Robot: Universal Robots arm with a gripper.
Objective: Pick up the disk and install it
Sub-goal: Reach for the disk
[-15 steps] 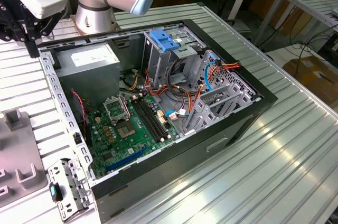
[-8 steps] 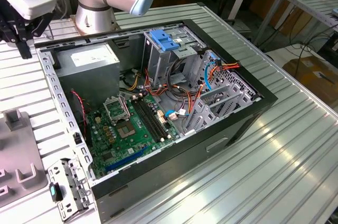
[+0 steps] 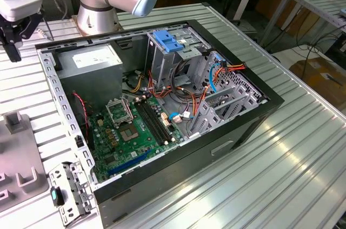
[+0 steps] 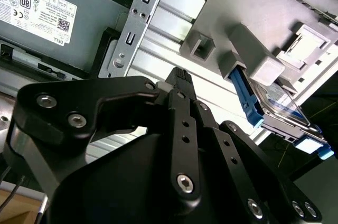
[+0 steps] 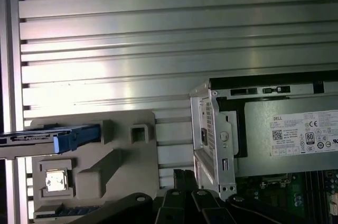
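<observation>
Hanging over the ribbed aluminium table, the black two-finger gripper sits above the bare strip between the open black desktop computer case and the grey plastic holder block. As far as both wrist views show, its fingers look pressed together with nothing between them, and they touch neither the block nor the case.

The disk, a flat black hard drive edged by bright blue plastic rails, stands on edge in a slot of the grey holder block, with one end jutting past the block's side. In the first wrist view it appears edge-on, its blue rail against the block's upright. It is near the gripper but apart from it, off to one side of the fingertips.

Inside the case, the exterior view shows the green motherboard, the grey boxed power supply and the metal drive cage topped by a light-blue ribbed plastic bracket.

My judgement is that the task is at its very beginning: the disk has not been grasped or lifted from its holder, and nothing has been carried to the case. Both the pickup and the installation remain to be done.
</observation>
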